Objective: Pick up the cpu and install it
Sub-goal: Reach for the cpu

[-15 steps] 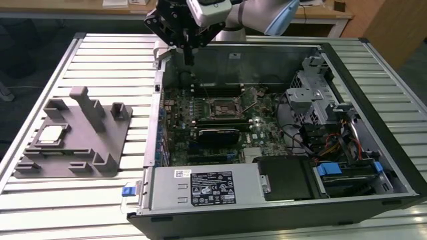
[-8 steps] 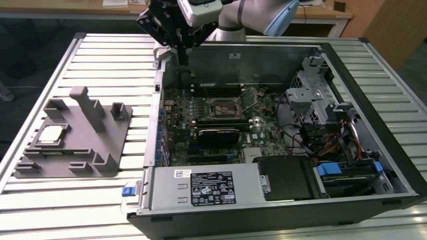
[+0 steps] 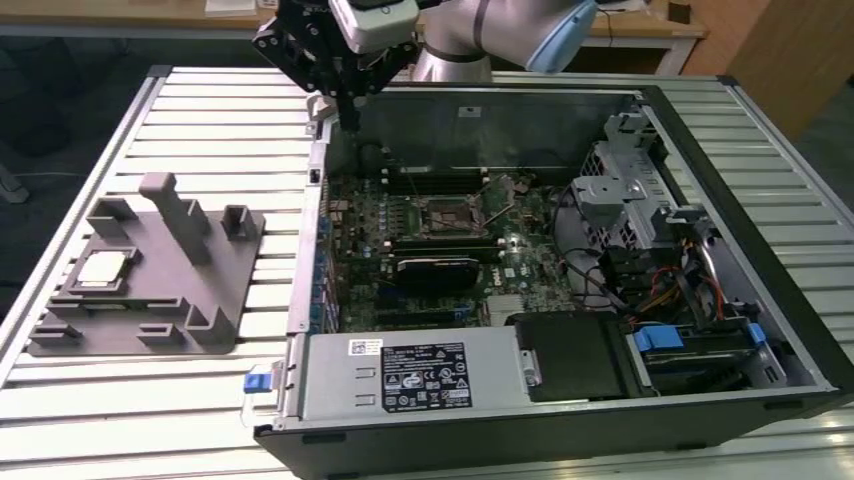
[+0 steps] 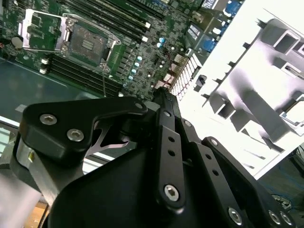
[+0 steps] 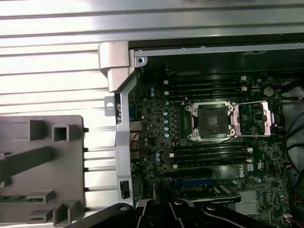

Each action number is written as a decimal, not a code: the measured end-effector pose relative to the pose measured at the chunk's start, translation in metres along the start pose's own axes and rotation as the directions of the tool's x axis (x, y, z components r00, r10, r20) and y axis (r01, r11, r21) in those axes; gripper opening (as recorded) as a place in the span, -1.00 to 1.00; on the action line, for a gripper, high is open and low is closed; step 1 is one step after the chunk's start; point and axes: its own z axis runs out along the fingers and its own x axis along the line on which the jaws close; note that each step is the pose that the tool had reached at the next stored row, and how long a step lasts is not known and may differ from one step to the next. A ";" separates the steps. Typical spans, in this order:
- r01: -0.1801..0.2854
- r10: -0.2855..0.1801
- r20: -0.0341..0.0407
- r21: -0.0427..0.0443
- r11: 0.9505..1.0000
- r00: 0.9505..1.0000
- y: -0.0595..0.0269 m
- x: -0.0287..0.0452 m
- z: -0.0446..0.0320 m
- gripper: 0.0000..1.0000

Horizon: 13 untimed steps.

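Found the cpu [image 3: 104, 268] lying flat, silvery top up, in a recess of the grey holder block [image 3: 220, 275], with nothing touching it. Saw the holder block resting on the slatted table [image 3: 80, 400] toward the exterior view's left, just beside the open computer case [image 3: 534, 440]. Noted the motherboard [image 3: 441, 250] lying flat inside the case, with the socket [image 3: 447, 213] near its middle, well apart from the cpu. Made out the socket [image 5: 212, 121] in the first wrist view, uncovered, with its metal load plate [image 5: 256, 118] swung back to one side and memory slots on two opposite flanks. Spotted the gripper [image 3: 351, 122] hanging over the case's far wall, near the corner closest to the holder block, pointing down. Judged it clenched on nothing, with the fingertips pressed together, as also seen in the second wrist view [image 4: 162, 95]. Placed it nearer the socket than the cpu, in contact with neither. Marked a boxed power supply [image 3: 400, 375] at the case's near side and a metal drive cage [image 3: 627, 190] toward the exterior view's right.
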 end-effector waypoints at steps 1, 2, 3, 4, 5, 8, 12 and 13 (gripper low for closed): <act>0.000 0.000 0.000 0.000 1.000 1.000 -0.0001 0.0020 0.0000 -0.79; 0.000 0.000 0.000 0.000 1.000 1.000 -0.0003 0.0041 -0.0001 -0.79; 0.000 0.000 0.000 0.000 1.000 1.000 -0.0005 0.0063 -0.0001 -0.79; 0.000 0.000 0.000 0.000 1.000 1.000 -0.0007 0.0087 -0.0002 -0.79; 0.000 0.000 0.000 0.000 1.000 1.000 -0.0008 0.0110 -0.0003 -0.79; 0.000 0.000 0.000 0.000 1.000 1.000 -0.0012 0.0166 -0.0005 -0.79; 0.000 0.000 0.000 0.000 1.000 1.000 -0.0020 0.0262 -0.0006 -0.79; 0.000 0.000 0.000 0.000 1.000 1.000 -0.0021 0.0286 -0.0007 -0.79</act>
